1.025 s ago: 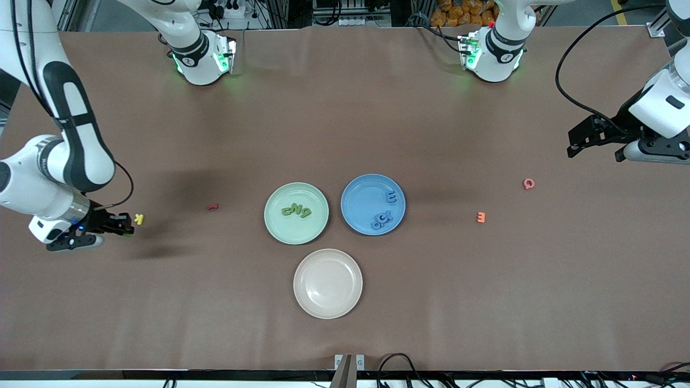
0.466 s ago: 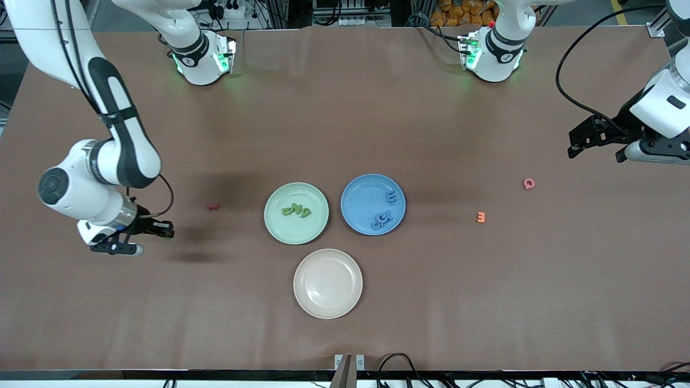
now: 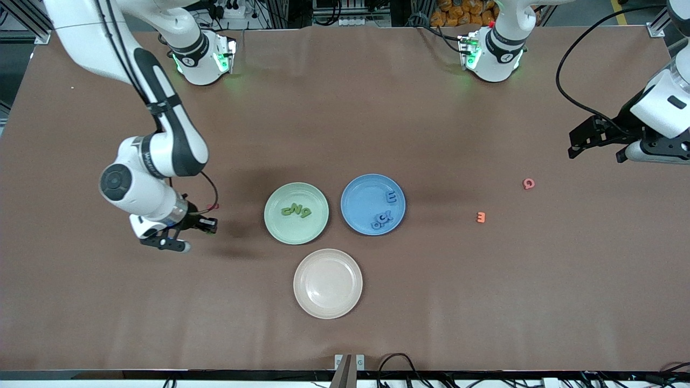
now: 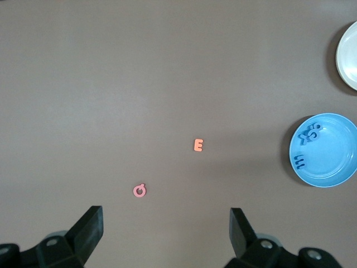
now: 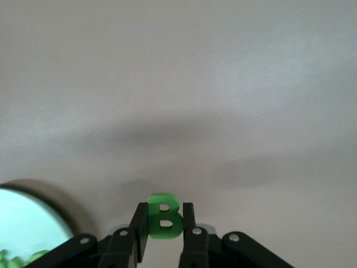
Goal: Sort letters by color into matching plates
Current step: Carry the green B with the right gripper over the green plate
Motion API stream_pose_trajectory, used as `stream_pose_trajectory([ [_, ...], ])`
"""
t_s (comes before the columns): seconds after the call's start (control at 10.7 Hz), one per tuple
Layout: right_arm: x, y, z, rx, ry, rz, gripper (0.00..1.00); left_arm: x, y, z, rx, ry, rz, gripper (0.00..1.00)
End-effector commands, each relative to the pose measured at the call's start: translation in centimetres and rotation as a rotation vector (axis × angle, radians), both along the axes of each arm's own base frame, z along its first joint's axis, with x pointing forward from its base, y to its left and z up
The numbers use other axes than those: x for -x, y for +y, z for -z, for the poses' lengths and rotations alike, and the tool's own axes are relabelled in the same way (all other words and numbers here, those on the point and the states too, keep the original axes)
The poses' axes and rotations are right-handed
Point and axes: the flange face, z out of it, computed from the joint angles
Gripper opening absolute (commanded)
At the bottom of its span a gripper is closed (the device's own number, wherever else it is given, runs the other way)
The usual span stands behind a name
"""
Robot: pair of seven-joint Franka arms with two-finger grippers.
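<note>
Front: green plate (image 3: pixel 280 229) holds three letters (image 3: pixel 296 210) (green).

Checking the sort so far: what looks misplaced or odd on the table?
Nothing stands out in the plates: green letters lie in the green plate, blue letters in the blue plate. The right gripper holds a green B.

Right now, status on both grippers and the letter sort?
Right gripper shut on green B, in the air beside the green plate. Left gripper open, waiting over its end of the table. Nothing blocking the green plate.
</note>
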Motion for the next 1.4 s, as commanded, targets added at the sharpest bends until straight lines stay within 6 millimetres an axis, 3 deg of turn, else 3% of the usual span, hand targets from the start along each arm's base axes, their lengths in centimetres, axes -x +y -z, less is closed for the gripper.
stream_pose_trajectory([
  [0.0,2.2,6.8,-0.6,-0.007,0.023,0.038,0.29,0.3,0.2,-0.2,-0.009,-0.013,0.019,1.00],
  [0.47,5.4,17.5,1.0,0.004,0.056,0.095,0.29,0.2,0.3,-0.3,-0.010,-0.019,0.032,1.00],
  [0.75,6.7,20.8,1.6,0.009,0.063,0.092,0.32,0.2,0.3,-0.2,-0.010,-0.018,0.032,1.00],
  [0.84,6.9,21.1,2.0,0.020,0.062,0.077,0.37,0.2,0.3,-0.2,-0.009,-0.018,0.032,1.00],
  [0.93,6.9,21.1,2.1,0.034,0.055,0.059,0.56,0.1,0.3,-0.1,-0.009,-0.018,0.032,1.00],
  [1.02,6.6,20.5,2.2,0.037,0.054,0.067,0.90,0.1,0.3,-0.1,-0.009,-0.016,0.032,1.00],
  [1.12,6.2,19.9,2.0,0.037,0.050,0.071,1.00,0.1,0.3,0.0,-0.009,-0.015,0.032,1.00],
  [1.3,4.7,17.2,1.0,0.038,0.027,0.017,1.00,0.0,0.5,0.2,-0.009,-0.012,0.027,1.00],
])
